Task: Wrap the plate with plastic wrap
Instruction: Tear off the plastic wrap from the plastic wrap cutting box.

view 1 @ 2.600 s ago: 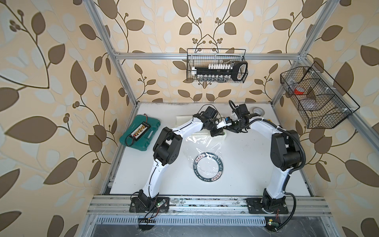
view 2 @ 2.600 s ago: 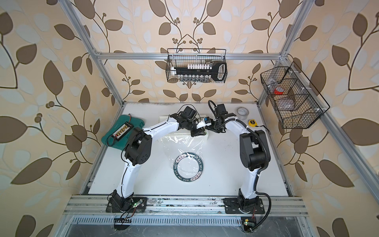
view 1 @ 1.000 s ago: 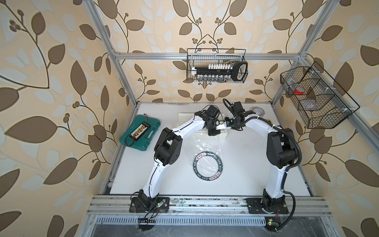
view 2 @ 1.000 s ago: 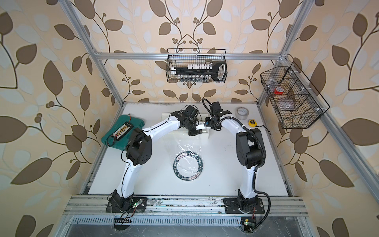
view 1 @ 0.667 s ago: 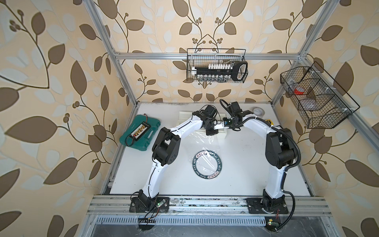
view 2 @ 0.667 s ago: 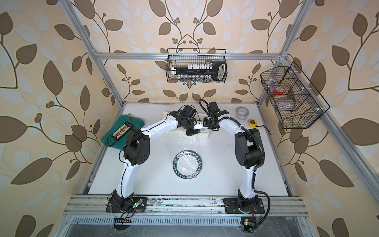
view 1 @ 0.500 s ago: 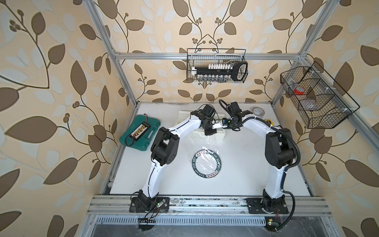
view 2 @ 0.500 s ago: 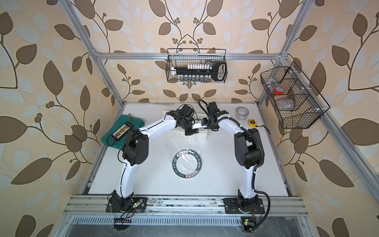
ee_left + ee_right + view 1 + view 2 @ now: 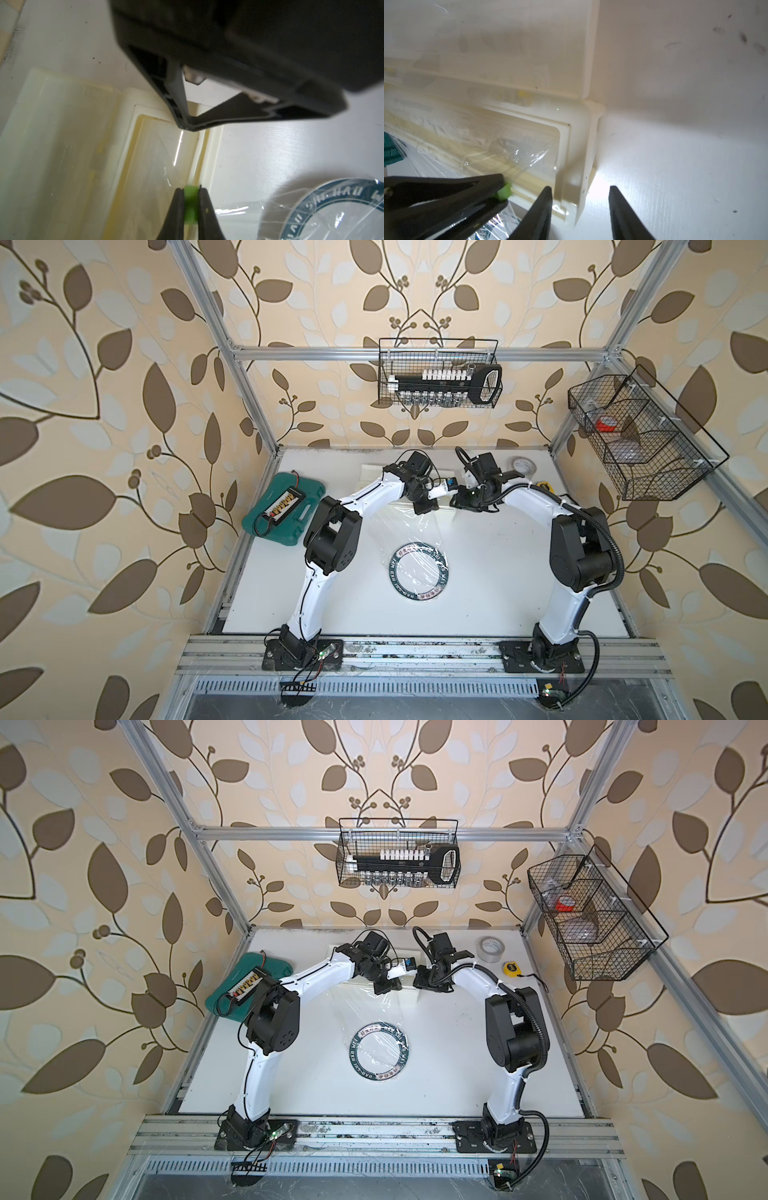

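At the far edge of the table (image 9: 498,572), the left gripper (image 9: 190,190) was clenched on the green tab (image 9: 190,204) of the white dispenser box (image 9: 575,128). The right gripper (image 9: 580,188) stood released, jaws apart astride the box's end corner. The plastic wrap (image 9: 390,526) ran from the box and draped over the plate (image 9: 393,572), which lay mid-table, well apart from both grippers.
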You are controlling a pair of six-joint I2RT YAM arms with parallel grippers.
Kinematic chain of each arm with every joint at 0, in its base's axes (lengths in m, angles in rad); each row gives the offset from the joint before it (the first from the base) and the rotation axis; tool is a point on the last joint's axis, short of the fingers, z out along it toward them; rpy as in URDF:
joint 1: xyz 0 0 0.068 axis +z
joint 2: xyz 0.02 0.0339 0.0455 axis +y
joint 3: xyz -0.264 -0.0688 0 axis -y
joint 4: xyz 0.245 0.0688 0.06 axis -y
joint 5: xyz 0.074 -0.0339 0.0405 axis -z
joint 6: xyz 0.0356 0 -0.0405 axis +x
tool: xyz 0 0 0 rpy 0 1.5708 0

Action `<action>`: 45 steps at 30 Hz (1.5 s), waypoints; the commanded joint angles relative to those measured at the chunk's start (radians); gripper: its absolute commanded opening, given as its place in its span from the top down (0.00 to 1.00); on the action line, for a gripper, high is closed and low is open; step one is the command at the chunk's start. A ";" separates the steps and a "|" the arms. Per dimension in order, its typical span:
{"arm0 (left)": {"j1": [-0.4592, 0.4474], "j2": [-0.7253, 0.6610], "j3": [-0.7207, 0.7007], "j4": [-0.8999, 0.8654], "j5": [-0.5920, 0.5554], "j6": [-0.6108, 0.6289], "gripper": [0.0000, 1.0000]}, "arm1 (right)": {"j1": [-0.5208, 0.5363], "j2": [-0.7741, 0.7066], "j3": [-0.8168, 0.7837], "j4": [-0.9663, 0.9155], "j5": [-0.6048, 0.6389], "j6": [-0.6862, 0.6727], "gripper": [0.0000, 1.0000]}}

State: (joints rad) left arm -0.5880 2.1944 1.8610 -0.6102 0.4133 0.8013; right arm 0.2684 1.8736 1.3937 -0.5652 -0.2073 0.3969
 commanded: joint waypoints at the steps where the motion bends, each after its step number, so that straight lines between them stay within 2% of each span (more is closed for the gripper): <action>1: -0.004 -0.022 -0.029 -0.056 0.004 -0.023 1.00 | 0.010 -0.019 -0.024 -0.012 -0.005 0.013 0.54; 5: -0.008 -0.017 -0.025 -0.051 0.009 -0.027 1.00 | 0.034 0.040 0.008 -0.040 0.064 0.008 0.54; 14: -0.013 -0.019 -0.014 -0.060 -0.023 -0.003 1.00 | 0.072 0.110 -0.015 -0.115 0.306 -0.037 0.66; 18: 0.001 -0.025 -0.014 -0.080 -0.096 0.029 1.00 | 0.054 0.092 -0.004 -0.146 0.417 -0.078 0.73; 22: 0.005 0.003 0.055 -0.202 -0.191 0.080 1.00 | 0.048 0.106 0.070 -0.199 0.539 -0.123 0.80; 33: 0.020 0.009 0.081 -0.347 -0.284 0.056 1.00 | 0.020 0.148 0.165 -0.242 0.632 -0.172 0.90; 45: 0.073 -0.062 -0.044 -0.329 -0.282 0.043 1.00 | -0.094 0.137 0.117 -0.196 0.679 -0.254 0.96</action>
State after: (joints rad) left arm -0.5903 2.1948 1.8847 -0.6411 0.2985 0.8314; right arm 0.2981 1.9697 1.5566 -0.6582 0.1799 0.1810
